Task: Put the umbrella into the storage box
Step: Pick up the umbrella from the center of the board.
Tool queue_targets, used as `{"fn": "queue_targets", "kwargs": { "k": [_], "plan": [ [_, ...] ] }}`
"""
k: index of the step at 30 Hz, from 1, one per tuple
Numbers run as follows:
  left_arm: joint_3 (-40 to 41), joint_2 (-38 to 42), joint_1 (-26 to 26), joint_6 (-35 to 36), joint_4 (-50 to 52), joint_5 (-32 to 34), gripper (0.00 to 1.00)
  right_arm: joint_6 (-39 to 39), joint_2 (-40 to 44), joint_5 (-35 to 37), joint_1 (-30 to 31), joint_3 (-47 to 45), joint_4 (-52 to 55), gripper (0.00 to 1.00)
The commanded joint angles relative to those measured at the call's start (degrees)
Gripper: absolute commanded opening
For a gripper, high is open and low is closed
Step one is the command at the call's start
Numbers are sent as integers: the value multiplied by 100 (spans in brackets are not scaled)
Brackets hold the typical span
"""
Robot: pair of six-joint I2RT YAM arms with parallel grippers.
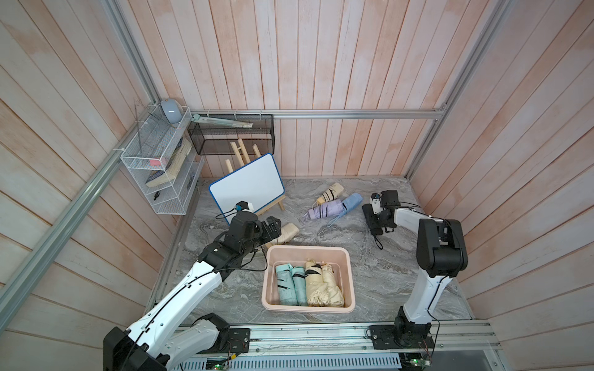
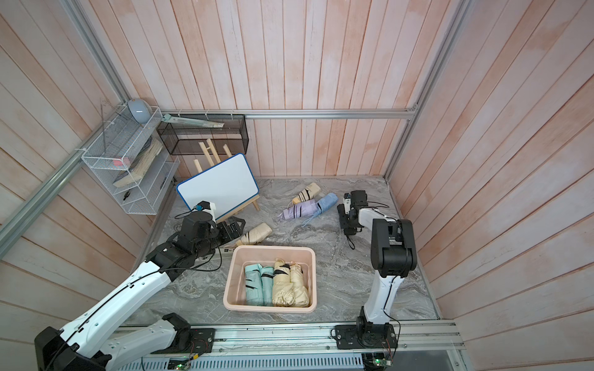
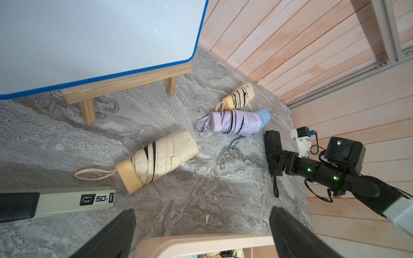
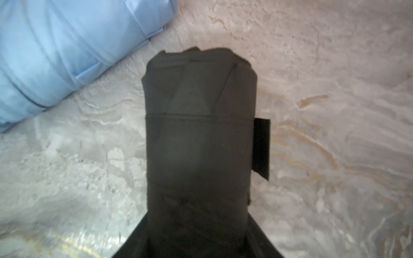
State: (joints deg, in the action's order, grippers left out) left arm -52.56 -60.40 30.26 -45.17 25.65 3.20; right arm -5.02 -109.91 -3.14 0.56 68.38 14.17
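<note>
The right tool straddles the black umbrella at the far right of the grey marbled surface, well apart from the storage box, and its jaws pinch it; a shallow bite on slack fabric could slip, and the trailing strap could snag the rim of a box four umbrellas already fill. The left tool stands spread near a cream umbrella, with pale pink plank walls all round.
</note>
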Motion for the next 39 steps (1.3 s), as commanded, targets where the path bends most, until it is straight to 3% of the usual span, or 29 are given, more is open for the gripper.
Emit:
{"fn": "queue_targets", "kwargs": {
  "k": [1,12,20,27,35,39],
  "plan": [
    [-216,-31,-32,122,-179,-109,100,492,601,-246,-95,-252,-422,38],
    [-658,-349,-73,319,-410,-418,100,1192,2049,-852,-127,-898,-701,31],
    [-1100,-680,-73,445,-830,-911,100,875,3236,-1182,164,-1082,-706,29],
    [-1454,-1065,-73,793,-1087,-1692,100,511,3876,-864,789,-900,-248,29],
    [-2147,-1655,77,920,-1392,-3090,99,-436,4243,-709,2061,-700,184,29],
    [-2520,-1931,206,982,-1063,-3189,100,-680,4234,-684,2546,-504,369,29]
  ]
}}
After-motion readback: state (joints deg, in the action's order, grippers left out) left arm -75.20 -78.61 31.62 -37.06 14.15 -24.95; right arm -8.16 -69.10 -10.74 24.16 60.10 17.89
